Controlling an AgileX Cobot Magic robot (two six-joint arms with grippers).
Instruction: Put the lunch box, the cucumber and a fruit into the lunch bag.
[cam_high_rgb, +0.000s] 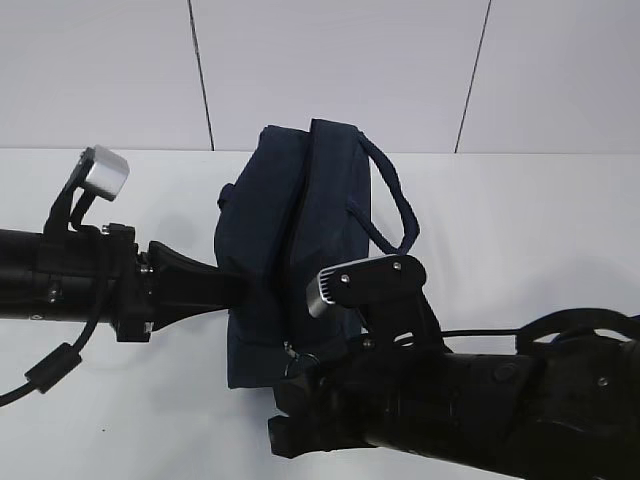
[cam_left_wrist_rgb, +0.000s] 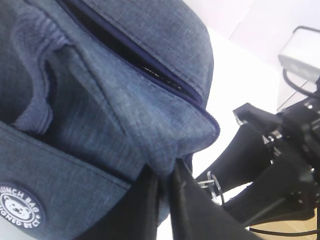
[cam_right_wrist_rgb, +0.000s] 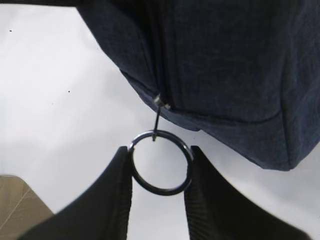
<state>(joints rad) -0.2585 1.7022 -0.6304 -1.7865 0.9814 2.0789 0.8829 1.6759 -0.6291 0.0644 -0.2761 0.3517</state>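
Reaching in level, left end effector (cam_left_wrist_rgb: 165, 185) pinches lunch bag (cam_high_rgb: 290, 230) fabric; right end effector (cam_right_wrist_rgb: 160, 167) grips ring pull (cam_right_wrist_rgb: 161, 162).

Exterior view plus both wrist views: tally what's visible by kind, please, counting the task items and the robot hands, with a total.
Lunch bag: 1
Ring pull on its zipper: 1
Bag loop handles: 2, the second only partly in view
Robot hands: 2, left hand pinching the bag's fabric, right hand around the ring pull
Lunch box, cucumber, fruit: 0 visible
Total: 6
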